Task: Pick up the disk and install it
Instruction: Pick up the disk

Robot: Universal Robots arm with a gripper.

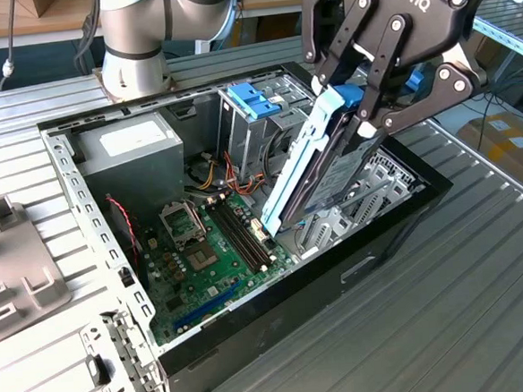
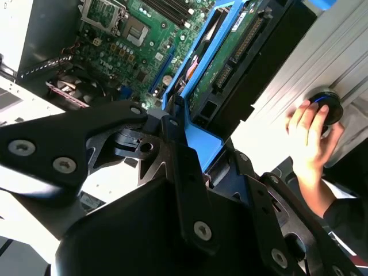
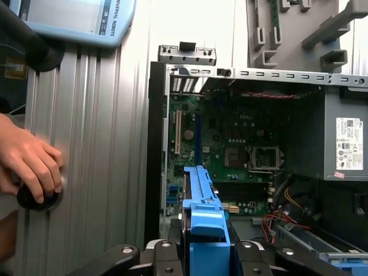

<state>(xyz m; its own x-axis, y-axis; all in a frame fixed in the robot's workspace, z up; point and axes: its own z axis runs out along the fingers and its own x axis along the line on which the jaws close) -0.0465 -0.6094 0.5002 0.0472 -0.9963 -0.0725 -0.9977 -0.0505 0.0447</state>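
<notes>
The disk (image 1: pixel 303 168), a dark grey drive framed by light-blue rails, hangs steeply tilted over the open computer case (image 1: pixel 73 178). Its lower end dips inside the case beside the motherboard (image 1: pixel 207 254), at the metal bay (image 1: pixel 382 180) on the exterior view's right. My gripper (image 1: pixel 351 109) is shut on the disk's upper end, near its blue tab. In both wrist views the disk (image 2: pixel 230 63) (image 3: pixel 201 210) sticks out from between the black fingers (image 2: pixel 184 167) toward the case interior, with the gripper (image 3: pixel 204 248) clamped on its blue end.
A tall drive cage topped by a blue bracket (image 1: pixel 250 98) stands at the case's back, next to the grey power supply (image 1: pixel 132 144). A grey plastic parts holder lies on the slatted table. A person's hand (image 3: pixel 29 167) rests on a black knob beside the case.
</notes>
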